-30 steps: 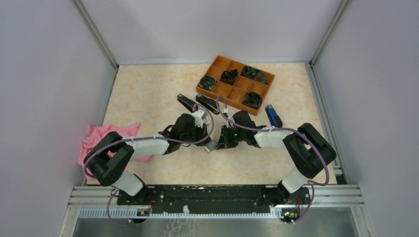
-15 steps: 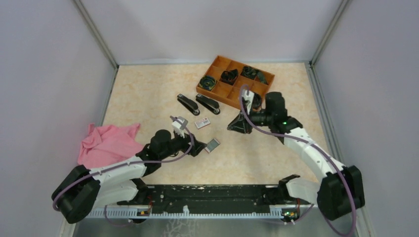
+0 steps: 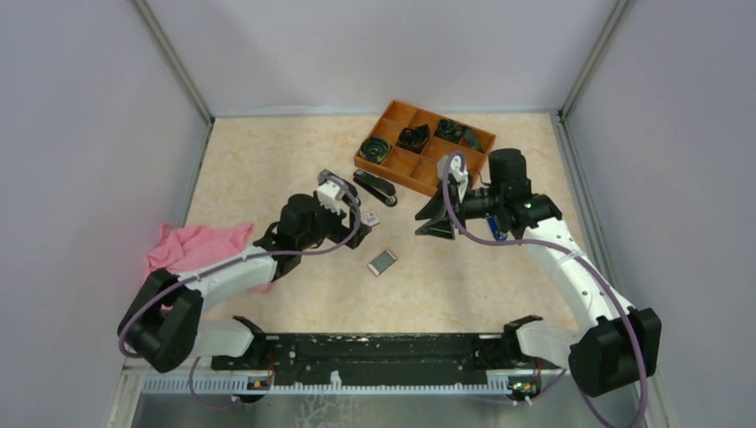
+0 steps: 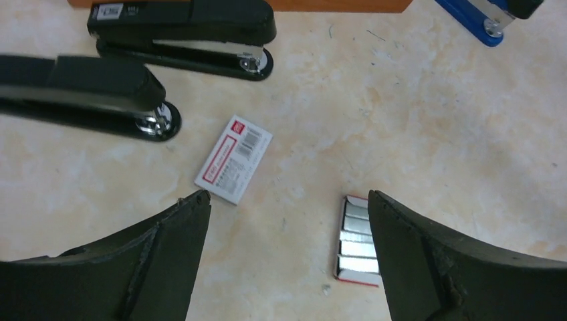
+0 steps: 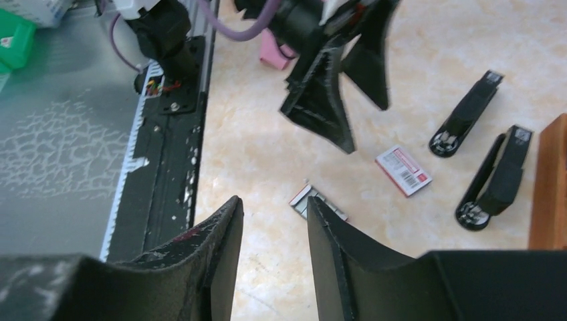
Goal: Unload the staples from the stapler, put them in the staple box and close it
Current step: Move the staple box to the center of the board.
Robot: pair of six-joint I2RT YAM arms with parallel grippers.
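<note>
**Both jaws apart and empty, staples lying loose between the arms**

The pale marbled beige table (image 3: 267, 178) fills the middle of the top view. An orange compartmented wooden tray (image 3: 426, 169) sits at its upper centre and a crumpled pink cloth (image 3: 192, 250) at its left edge.

Both arms reach in from the bottom of that frame. The left gripper (image 4: 286, 200) hangs with its black fingers spread wide and nothing between them. The right gripper (image 5: 272, 204) shows a narrower gap, also empty.

Two black plastic staplers (image 4: 180, 30) lie side by side at the upper left of the left wrist view. A blue stapler (image 4: 468, 13) is cut off at the upper right. Which one the task means is not shown. A small white-and-red cardboard box (image 4: 234, 159) lies left of centre.

The short block of silvery-grey ridged metal staples (image 4: 358, 241) rests on the table, out of any stapler. In the top view it sits below and to the right of the left gripper, and below and to the left of the right one. The left looks slightly nearer.

In the left wrist view the block lies at lower right, tucked against the right-hand finger. Its long axis runs up and down the frame, so these jaws would probably close across its narrow width after a small shift towards it.

Only that view shows the separate ridged rows and a red edge at the block's lower end. From above it is just a grey rectangle, and the left gripper covers most of one black stapler. The right wrist view half hides the staples behind its own fingertip, but it does show the left gripper raised off the table.
</note>
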